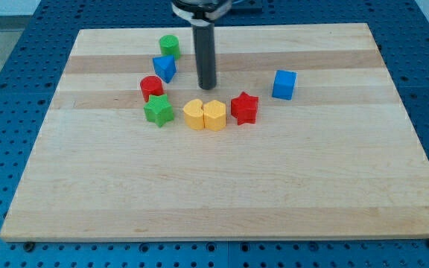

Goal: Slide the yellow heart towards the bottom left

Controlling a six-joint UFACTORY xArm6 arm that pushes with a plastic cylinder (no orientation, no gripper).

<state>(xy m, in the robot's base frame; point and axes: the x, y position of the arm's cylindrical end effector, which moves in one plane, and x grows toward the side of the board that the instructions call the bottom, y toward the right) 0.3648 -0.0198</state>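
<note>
Eight small blocks are seen on the wooden desk (pixel 222 193), all gathered in its far half, most of them nearer the left edge than the right. The yellow heart (pixel 194 115) lies close to the desk's middle, touching a yellow hexagon-like block (pixel 214 115) on its right, with a red star (pixel 244 108) just beside that. My tip (pixel 208 87) is set down just behind the two yellow blocks, apart from both (no pincer is fitted, so none can be told open or closed). Toward the left edge a green star (pixel 159 110), a red round block (pixel 151 88), a blue triangular block (pixel 164 68) and a green cylinder (pixel 170 46) are ranged. A blue cube (pixel 284 84) sits well apart toward the right edge.
</note>
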